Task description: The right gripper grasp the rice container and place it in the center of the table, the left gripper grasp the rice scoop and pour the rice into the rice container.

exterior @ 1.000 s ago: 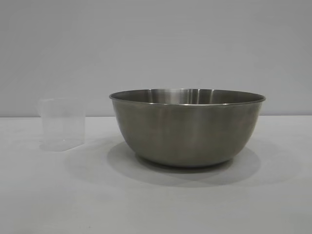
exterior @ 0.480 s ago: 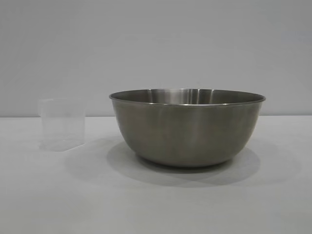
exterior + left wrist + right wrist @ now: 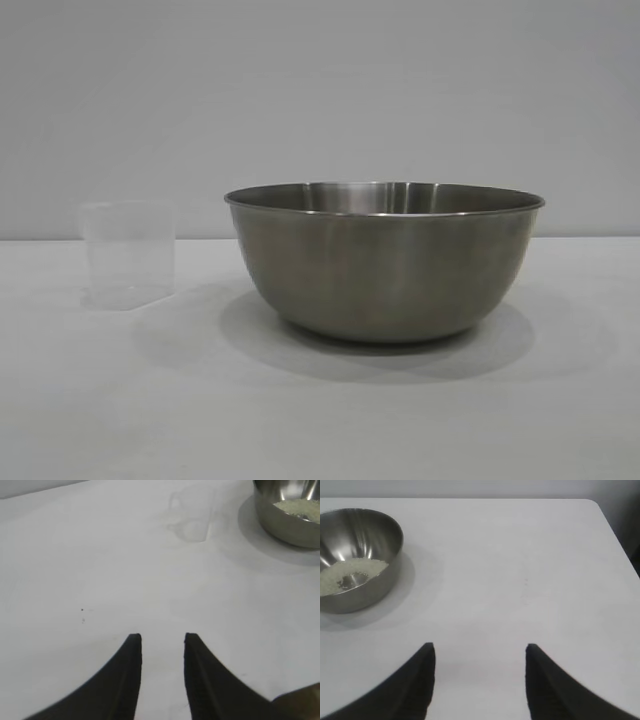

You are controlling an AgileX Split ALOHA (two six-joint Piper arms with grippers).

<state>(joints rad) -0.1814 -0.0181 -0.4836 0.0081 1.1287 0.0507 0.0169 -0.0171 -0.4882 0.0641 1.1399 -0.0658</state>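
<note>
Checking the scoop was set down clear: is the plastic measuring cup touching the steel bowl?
Apart. The exterior view shows bare white table between the measuring cup and the steel bowl; the left wrist view shows that gap too.

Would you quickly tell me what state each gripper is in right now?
Left gripper: open, narrow gap, holding nothing, over the bare table.
Right gripper: open wider, holding nothing, away from the bowl.
</note>
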